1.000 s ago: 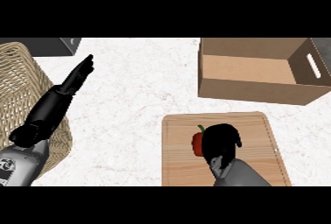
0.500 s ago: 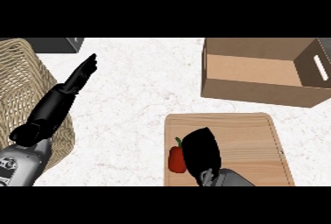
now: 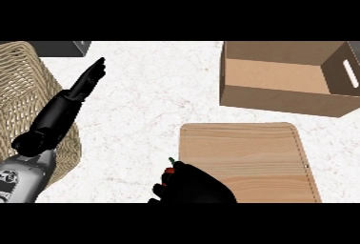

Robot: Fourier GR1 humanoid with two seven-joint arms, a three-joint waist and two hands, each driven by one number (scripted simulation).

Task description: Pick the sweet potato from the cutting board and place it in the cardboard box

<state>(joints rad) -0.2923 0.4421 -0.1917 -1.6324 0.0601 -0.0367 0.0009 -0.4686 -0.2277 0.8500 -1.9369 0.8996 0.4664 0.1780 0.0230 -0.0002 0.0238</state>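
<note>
From my head view, my right hand (image 3: 193, 185) sits at the lower edge, over the left rim of the cutting board (image 3: 246, 159). Its fingers are curled round the sweet potato (image 3: 169, 170), of which only a sliver of red with a green tip shows at the hand's upper left, just past the board's left edge. The cardboard box (image 3: 281, 97) stands open at the upper right, well apart from my hand, on the white marbled desk (image 3: 155, 95). My left hand (image 3: 88, 81) rests at the left with fingers straight and pressed together, pointing up, beside a wicker basket (image 3: 21, 81). A dark grey object (image 3: 63, 46) lies at the top left.
</note>
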